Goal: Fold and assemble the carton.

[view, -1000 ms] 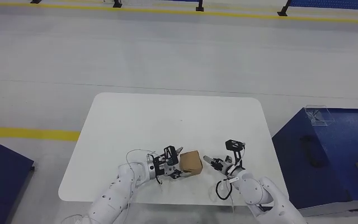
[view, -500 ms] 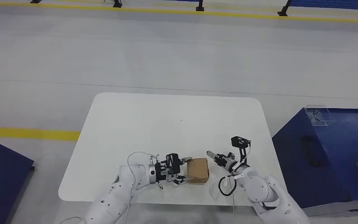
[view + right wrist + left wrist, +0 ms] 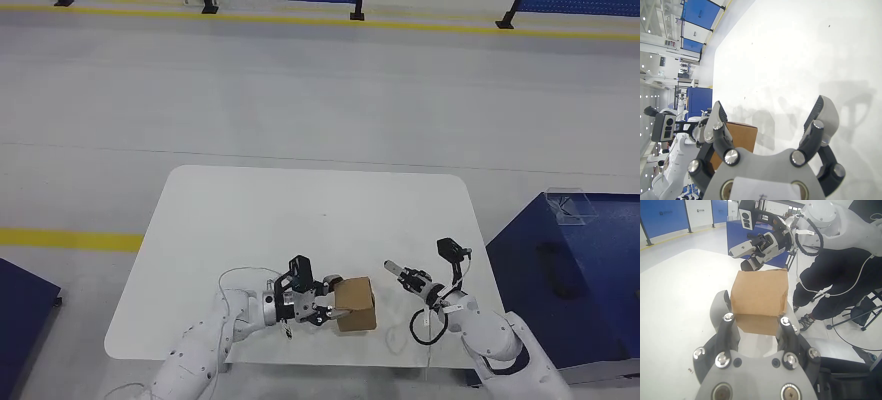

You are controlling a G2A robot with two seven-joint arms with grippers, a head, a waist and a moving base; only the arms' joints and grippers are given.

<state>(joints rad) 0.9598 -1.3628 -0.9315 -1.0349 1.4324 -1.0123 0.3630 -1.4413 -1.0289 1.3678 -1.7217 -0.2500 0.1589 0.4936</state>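
Note:
A small brown carton [image 3: 356,304], folded into a closed box shape, sits close to the front edge of the white table [image 3: 300,210]. My left gripper [image 3: 330,302] is shut on the carton [image 3: 759,294], one finger on each side of its near end. My right gripper [image 3: 393,270] is a short way to the carton's right, open, with nothing between its fingers. In the left wrist view the right gripper [image 3: 737,260] hangs just beyond the carton's far edge. The right wrist view has its own gripper [image 3: 770,102] spread wide over bare table, the carton [image 3: 742,136] off to one side.
A dark blue cabinet [image 3: 570,270] stands just off the table's right side. The table's front edge [image 3: 330,355] runs close below the carton. A seated person's dark-clothed legs [image 3: 838,283] are beyond the table near the right arm.
My left gripper has carried the carton to the right and nearer the front edge. The right gripper has drawn back to the right, staying open.

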